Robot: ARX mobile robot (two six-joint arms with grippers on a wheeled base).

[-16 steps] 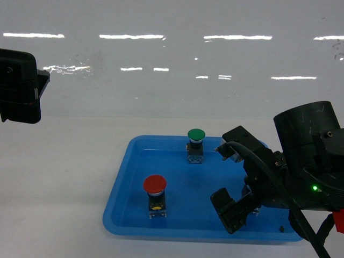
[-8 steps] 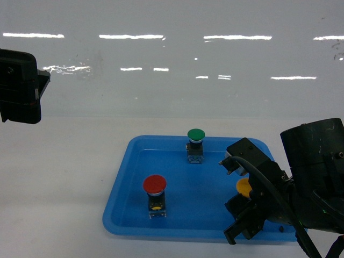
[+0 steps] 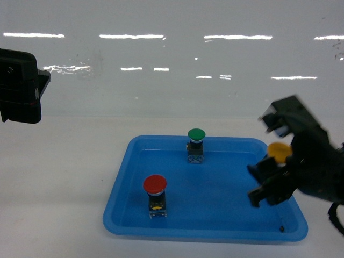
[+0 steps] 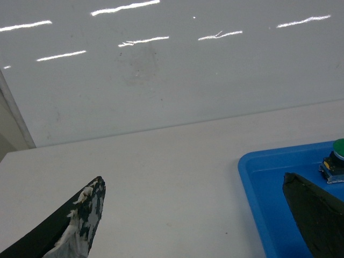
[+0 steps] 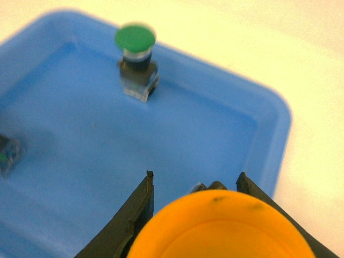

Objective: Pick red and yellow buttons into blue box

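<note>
Head view. Right gripper (image 3: 277,161): pinched on the yellow button (image 3: 279,151), which it carried above the tray's (image 3: 123,188) right end. A second earlier the jaws stood spread and low in the tray; half a second earlier they had closed round the button at floor level; since then the gripper had risen clear, motion-blurred. Red button (image 3: 155,194): upright in the tray's left half, unmoved. Green button (image 3: 196,145): upright near the far wall, unmoved. Left gripper (image 3: 19,86): raised at the left edge, well apart from the tray; its state could not be told from here. Blue box: not in view.

Left wrist view. Left fingers (image 4: 70,226): spread, nothing between them, over bare table (image 4: 161,177). Tray corner and green button at right.

Right wrist view. Yellow cap filled the lower frame between the dark jaws; tray floor and green button lay below.

Judgement: first pick achieved; carry to the box outstanding; red button remained to be collected.
</note>
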